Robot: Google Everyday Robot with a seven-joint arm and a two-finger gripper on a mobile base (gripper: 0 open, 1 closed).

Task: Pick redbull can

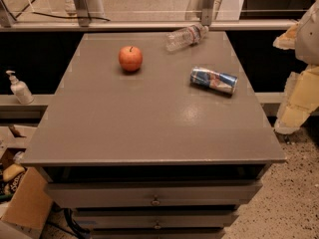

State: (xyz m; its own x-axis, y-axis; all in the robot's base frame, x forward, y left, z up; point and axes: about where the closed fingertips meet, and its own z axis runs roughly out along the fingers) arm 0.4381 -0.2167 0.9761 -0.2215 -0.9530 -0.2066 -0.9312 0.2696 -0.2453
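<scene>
The redbull can point(214, 80) lies on its side on the right part of the grey table top point(149, 118). It is blue and silver with a red marking, and its silver ends point left and right. My gripper point(295, 114) shows as a pale white and cream shape at the right edge of the view. It is beyond the table's right side, to the right of the can and clear of it. Nothing is between the gripper and the can.
A red apple point(130, 58) stands at the back left of the table. A clear plastic water bottle point(186, 36) lies at the back edge. A white pump bottle point(19, 88) stands on a ledge to the left. A cardboard box point(22, 203) sits on the floor at lower left. Drawers are below the top.
</scene>
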